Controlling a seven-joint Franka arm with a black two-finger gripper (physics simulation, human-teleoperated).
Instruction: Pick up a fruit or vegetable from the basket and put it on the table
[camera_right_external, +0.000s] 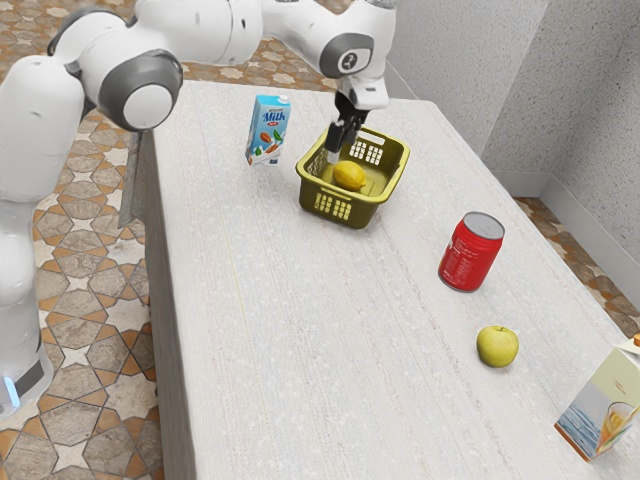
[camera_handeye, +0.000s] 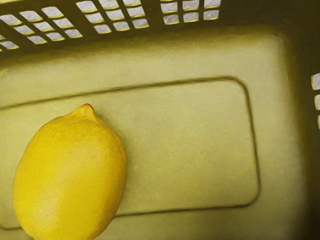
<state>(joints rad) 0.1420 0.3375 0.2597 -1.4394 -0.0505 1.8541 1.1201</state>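
Observation:
My gripper (camera_right_external: 338, 150) reaches down into the green plastic basket (camera_right_external: 340, 208), over its side nearer the milk carton. A yellow lemon (camera_right_external: 350, 176) lies on the basket's floor, close beside and below the gripper's lower end. From the wrist view, the lemon (camera_handeye: 70, 175) rests on its side, its pointed tip toward a slotted wall of the basket (camera_handeye: 190, 145). Whether the gripper is open or shut is hard to make out.
A blue milk carton (camera_right_external: 268, 130) stands close to the basket. Farther along the table (camera_right_external: 300, 340) are a red can (camera_right_external: 471, 252), a yellow-green apple (camera_right_external: 497, 346) and a juice carton (camera_right_external: 602, 402) at the exterior view's lower right.

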